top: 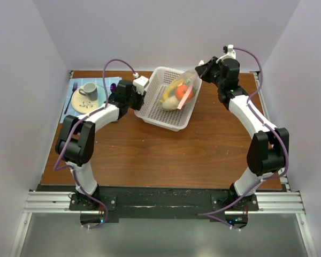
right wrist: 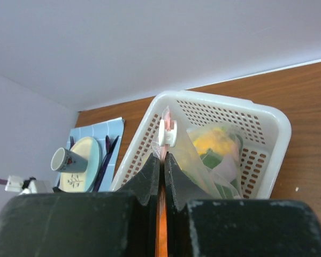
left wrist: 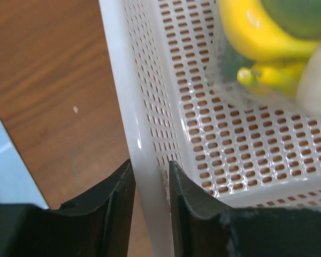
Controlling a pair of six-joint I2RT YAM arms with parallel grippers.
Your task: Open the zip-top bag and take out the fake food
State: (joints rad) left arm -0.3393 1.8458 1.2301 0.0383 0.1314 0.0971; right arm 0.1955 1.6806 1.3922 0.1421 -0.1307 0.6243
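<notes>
Right fingers [right wrist: 144,182] pinch the zip-top bag [right wrist: 224,147] at its mouth; left fingers [left wrist: 115,203] clamp the basket [left wrist: 142,134] rim.

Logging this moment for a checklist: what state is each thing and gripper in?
basket: upright, rim clamped
left gripper: shut on basket rim
zip-top bag: in basket, looks zipped
fake food: inside bag
right gripper: shut on bag's zip strip
cup: upright on plate
</notes>
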